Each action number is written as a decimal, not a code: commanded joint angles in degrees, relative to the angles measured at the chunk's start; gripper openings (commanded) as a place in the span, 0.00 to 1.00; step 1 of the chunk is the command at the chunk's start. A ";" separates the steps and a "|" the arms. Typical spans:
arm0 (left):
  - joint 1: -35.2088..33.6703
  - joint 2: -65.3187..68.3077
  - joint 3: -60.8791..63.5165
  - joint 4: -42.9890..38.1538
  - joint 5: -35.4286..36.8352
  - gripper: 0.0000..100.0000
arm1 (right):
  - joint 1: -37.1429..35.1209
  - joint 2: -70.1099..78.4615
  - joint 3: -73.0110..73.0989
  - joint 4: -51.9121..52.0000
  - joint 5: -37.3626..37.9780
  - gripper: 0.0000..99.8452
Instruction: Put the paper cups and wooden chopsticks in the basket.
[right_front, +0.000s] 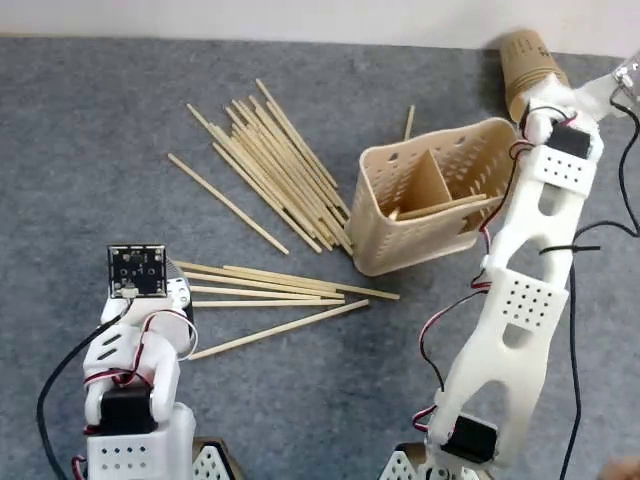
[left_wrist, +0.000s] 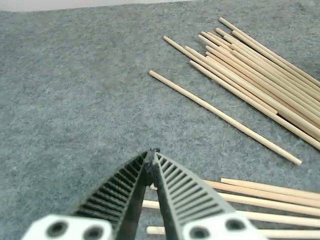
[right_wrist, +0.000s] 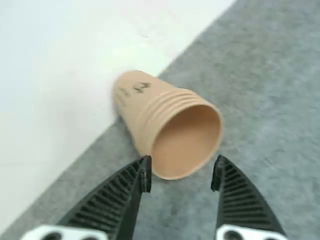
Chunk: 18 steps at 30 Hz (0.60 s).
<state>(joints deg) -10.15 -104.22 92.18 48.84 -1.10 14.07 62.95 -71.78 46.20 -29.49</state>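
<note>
Brown ribbed paper cups (right_wrist: 170, 132) wait just ahead of the wide-spread right gripper (right_wrist: 181, 167), most thin wooden chopsticks (right_front: 270, 170) lying outside the tan slotted basket (right_front: 420, 250).

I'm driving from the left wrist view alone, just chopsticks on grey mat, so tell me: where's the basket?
Observer: The basket sits just right of the big chopstick pile.
Operator: Anything in it yet?
Observer: What looks like one chopstick lies inside.
Operator: And the cups?
Observer: The paper cups lie nested on their side at the far right edge of the mat, mouth toward the open right pincer.
</note>
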 joint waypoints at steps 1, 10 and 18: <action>-0.31 -0.57 0.92 -3.16 -2.81 0.01 | -3.47 3.38 -4.18 -0.31 -0.44 0.20; -0.13 -0.57 1.63 -4.22 -2.90 0.01 | -5.14 12.79 -4.97 -16.57 5.36 0.20; -0.13 -0.57 1.63 -4.22 -2.90 0.01 | -5.85 15.52 -4.97 -17.98 5.98 0.20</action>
<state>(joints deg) -10.15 -104.13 94.37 45.76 -3.47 10.99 72.62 -77.41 29.67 -24.92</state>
